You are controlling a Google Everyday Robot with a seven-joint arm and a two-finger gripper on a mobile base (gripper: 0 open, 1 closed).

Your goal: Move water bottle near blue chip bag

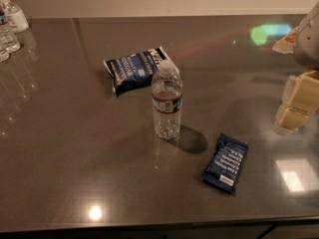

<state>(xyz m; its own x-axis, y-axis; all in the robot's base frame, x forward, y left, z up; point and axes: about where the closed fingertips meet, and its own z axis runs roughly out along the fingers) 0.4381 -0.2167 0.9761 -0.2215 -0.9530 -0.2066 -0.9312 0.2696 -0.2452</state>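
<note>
The water bottle (167,101) stands upright near the middle of the dark table (75,158), clear and ribbed with a white cap and a dark label band. The blue chip bag (135,68) lies flat just behind it to the left, close to the bottle's top in the view. My gripper (295,103) is at the right edge of the view, well to the right of the bottle and holding nothing.
A smaller narrow dark blue packet (226,162) lies right of and in front of the bottle. Small clear bottles (7,36) and a pump bottle (14,14) stand grouped at the far left corner. The table's front edge runs along the bottom.
</note>
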